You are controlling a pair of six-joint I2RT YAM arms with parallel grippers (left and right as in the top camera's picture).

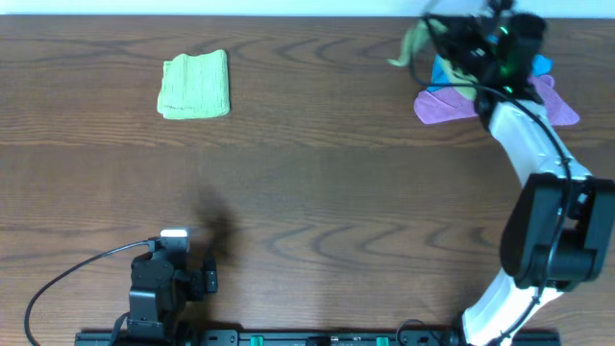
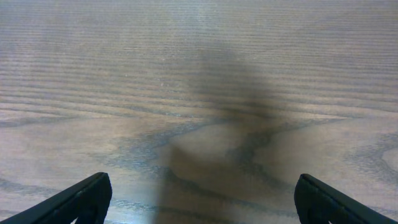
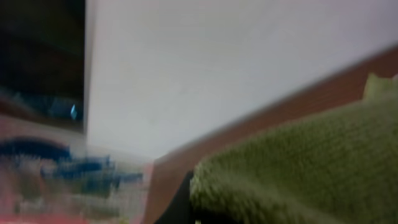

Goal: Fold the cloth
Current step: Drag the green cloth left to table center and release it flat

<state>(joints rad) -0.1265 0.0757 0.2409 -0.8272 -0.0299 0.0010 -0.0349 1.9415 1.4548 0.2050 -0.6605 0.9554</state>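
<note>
The cloth (image 1: 411,43) is light yellow-green and hangs bunched from my right gripper (image 1: 440,38) at the far right of the table, lifted above the purple and blue cloths. In the right wrist view the cloth (image 3: 298,168) fills the lower right, blurred, and covers the jaws. My right gripper is shut on it. My left gripper (image 1: 174,236) is open and empty near the front left, low over bare wood. Its two fingertips (image 2: 205,202) stand wide apart.
Another green cloth (image 1: 195,85), folded small, lies at the far left. A purple cloth (image 1: 444,104) and a blue cloth (image 1: 444,69) lie under the right arm at the far right. The white wall runs along the table's back edge.
</note>
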